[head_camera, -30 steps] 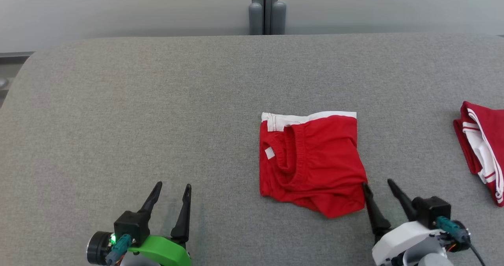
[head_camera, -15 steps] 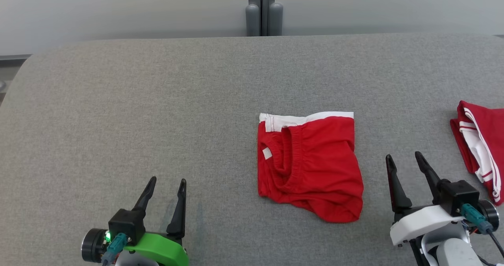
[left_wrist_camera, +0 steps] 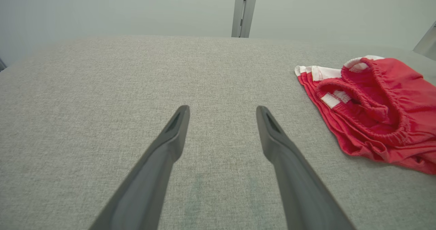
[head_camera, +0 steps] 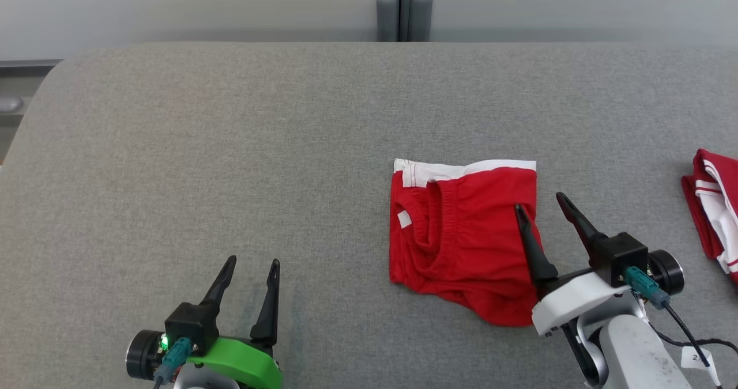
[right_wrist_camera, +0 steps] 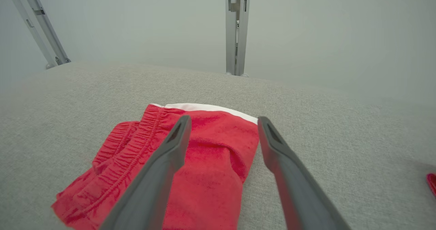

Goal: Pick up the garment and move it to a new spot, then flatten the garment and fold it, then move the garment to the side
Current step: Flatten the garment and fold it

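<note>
Lying folded on the grey fabric-covered table [head_camera: 230, 147], the red shorts [head_camera: 461, 233] sit right of centre in the head view. White trim runs along their far edge, and a small white label [head_camera: 405, 219] shows near their left edge. The gathered elastic waistband faces upward.

The right gripper [head_camera: 539, 201] is positioned at the right edge of the shorts with its jaws spread wide and nothing between them. One finger lies over the red cloth; the other lies over bare table just beyond the edge. Contact with the cloth cannot be confirmed.

The left gripper [head_camera: 253, 260] is at the lower left over bare table, well apart from the shorts, with its jaws likewise spread and empty.

A second red-and-white garment [head_camera: 715, 210] lies at the far right edge of the table. A grey upright post [head_camera: 405, 8] stands behind the table.
</note>
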`<state>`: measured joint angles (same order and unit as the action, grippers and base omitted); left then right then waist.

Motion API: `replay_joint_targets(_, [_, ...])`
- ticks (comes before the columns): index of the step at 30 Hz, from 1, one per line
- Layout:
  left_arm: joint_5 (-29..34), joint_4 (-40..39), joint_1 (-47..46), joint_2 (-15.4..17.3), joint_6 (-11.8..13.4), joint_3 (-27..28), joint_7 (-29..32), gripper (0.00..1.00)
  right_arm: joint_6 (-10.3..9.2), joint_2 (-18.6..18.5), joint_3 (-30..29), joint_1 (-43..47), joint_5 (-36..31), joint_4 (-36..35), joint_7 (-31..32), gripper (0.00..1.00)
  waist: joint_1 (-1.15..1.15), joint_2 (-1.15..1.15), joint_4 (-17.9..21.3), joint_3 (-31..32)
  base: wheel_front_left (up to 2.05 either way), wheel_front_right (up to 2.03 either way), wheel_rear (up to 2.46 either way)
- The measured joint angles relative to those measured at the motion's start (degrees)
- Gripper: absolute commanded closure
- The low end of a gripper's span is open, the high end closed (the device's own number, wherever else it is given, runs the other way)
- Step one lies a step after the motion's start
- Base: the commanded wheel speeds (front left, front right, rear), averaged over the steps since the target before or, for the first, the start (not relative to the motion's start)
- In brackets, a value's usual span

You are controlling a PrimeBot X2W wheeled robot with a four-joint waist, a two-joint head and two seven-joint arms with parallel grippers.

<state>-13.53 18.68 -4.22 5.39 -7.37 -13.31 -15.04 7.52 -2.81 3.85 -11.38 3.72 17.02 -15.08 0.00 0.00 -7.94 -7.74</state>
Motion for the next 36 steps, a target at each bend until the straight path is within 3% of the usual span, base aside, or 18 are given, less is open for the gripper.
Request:
replay_joint_targets(5, [-0.76,-0.07,-0.70,0.57,0.00,-0.63,0.00,0.00,0.00,0.09,1.99,-3.61,-0.87,1.43,0.00,0.00,0.00,0.00,-1.18,-1.46,0.00,0.00,0.00])
replay_joint_targets(6, [-1.01,-0.07,-1.04,0.70,0.00,-0.80,0.00,0.00,0.00,0.09,1.94,-4.44,-0.92,2.03,0.00,0.13,0.00,0.00,-1.43,-1.87,0.00,0.00,0.00])
replay_joint_targets(7, [-1.15,-0.13,-1.43,0.79,0.00,-1.02,0.00,0.00,0.00,0.03,1.85,-5.12,-0.89,2.71,0.00,0.65,0.00,0.00,-1.66,-2.22,0.00,0.00,0.00])
replay_joint_targets(8, [-1.34,-0.25,-1.91,0.88,0.00,-1.34,0.00,0.00,0.00,0.01,1.78,-5.90,-0.68,3.85,0.00,0.94,0.00,0.00,-1.96,-2.67,0.00,0.00,0.00])
replay_joint_targets(9, [-1.54,-0.35,-2.36,0.92,0.00,-1.57,0.00,0.00,0.00,0.02,1.75,-6.64,-0.67,4.80,0.00,1.00,0.00,0.00,-2.29,-3.13,0.00,0.00,0.00])
replay_joint_targets(20, [-4.35,-0.81,-5.79,2.01,0.00,-5.00,0.00,0.00,0.00,0.09,-1.25,-9.78,-2.58,11.36,0.00,1.00,0.00,0.00,-6.85,-7.85,0.00,0.00,0.00])
replay_joint_targets(30, [-7.60,-1.89,-8.54,3.14,-0.01,-7.20,0.00,0.00,0.00,0.02,-6.59,-9.05,-9.88,8.32,-0.09,1.00,0.00,0.00,-10.00,-12.50,0.00,0.00,0.00])
replay_joint_targets(36, [-7.94,-2.37,-9.50,3.66,-0.01,-7.71,0.00,0.00,0.03,0.20,-8.47,-9.00,-10.26,7.87,-0.53,1.00,0.00,0.00,-10.62,-14.39,0.00,0.00,0.00])
